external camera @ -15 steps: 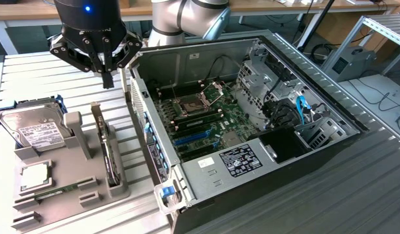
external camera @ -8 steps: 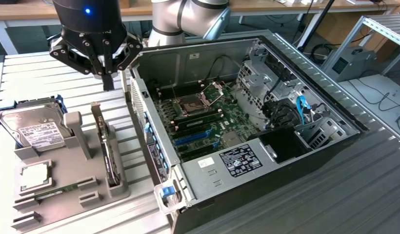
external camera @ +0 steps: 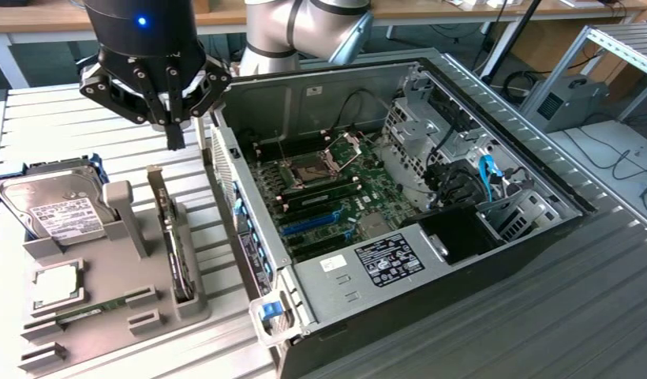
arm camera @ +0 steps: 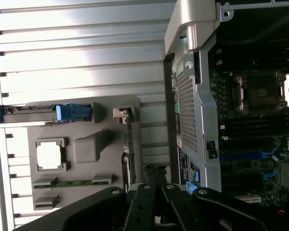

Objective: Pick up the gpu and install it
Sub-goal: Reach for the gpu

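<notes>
On the gray holder [external camera: 134, 276] at eight o'clock in the exterior view sit one hard drive [external camera: 55, 209], one processor chip [external camera: 55, 286], one RAM stick [external camera: 97, 306] and one gpu [external camera: 178, 245]. The gpu stands on edge in a slot along the holder's three o'clock side, with its silver bracket toward twelve. At eleven o'clock hangs the single gripper [external camera: 175, 142], fingers pressed together on nothing, above the slatted table [external camera: 50, 126] and clear of the card, nearest its bracket end. One open computer case [external camera: 292, 103] fills the middle, its perforated wall just beside the gpu and its motherboard [external camera: 334, 197] lying inside. The exterior view gives the drive's labelled face and a blue cable [external camera: 487, 170]. The wrist view gives the drive [arm camera: 33, 111] edge-on and the gpu [arm camera: 128, 144] as a thin strip near the gripper [arm camera: 153, 174].
</notes>
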`<action>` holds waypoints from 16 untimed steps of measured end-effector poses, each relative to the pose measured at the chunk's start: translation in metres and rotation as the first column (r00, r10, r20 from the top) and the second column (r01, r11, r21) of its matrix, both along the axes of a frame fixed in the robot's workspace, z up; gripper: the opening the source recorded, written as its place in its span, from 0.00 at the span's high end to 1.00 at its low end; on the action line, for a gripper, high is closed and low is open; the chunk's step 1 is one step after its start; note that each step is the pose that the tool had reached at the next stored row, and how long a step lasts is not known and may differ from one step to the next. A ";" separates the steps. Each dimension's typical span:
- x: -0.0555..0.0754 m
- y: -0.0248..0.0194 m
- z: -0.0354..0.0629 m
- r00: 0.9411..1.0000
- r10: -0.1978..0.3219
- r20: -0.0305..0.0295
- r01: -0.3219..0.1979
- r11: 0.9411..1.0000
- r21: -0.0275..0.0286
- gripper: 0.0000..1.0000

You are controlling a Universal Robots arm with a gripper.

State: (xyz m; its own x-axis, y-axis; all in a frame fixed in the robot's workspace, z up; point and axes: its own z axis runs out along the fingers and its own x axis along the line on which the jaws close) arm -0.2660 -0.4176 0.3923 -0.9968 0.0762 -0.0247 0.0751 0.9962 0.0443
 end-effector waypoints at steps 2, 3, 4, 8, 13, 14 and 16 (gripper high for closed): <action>0.000 -0.0009 -0.0001 1.000 0.000 0.000 0.000 1.000 0.000 0.89; 0.000 -0.0013 -0.0001 1.000 0.000 0.000 0.000 1.000 0.000 0.89; 0.000 -0.0018 0.0000 1.000 0.000 0.000 0.000 1.000 0.000 0.89; 0.000 -0.0036 0.0000 1.000 0.000 0.000 0.000 1.000 0.000 0.89; -0.001 -0.0055 -0.0001 1.000 0.000 0.000 0.000 1.000 0.000 0.89; -0.001 -0.0058 -0.0001 1.000 0.000 0.000 0.000 1.000 0.000 0.89; -0.001 -0.0066 -0.0001 1.000 0.000 0.000 0.000 1.000 0.000 0.89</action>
State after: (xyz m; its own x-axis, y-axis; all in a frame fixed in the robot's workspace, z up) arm -0.2668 -0.4242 0.3922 -0.9968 0.0762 -0.0248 0.0751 0.9962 0.0444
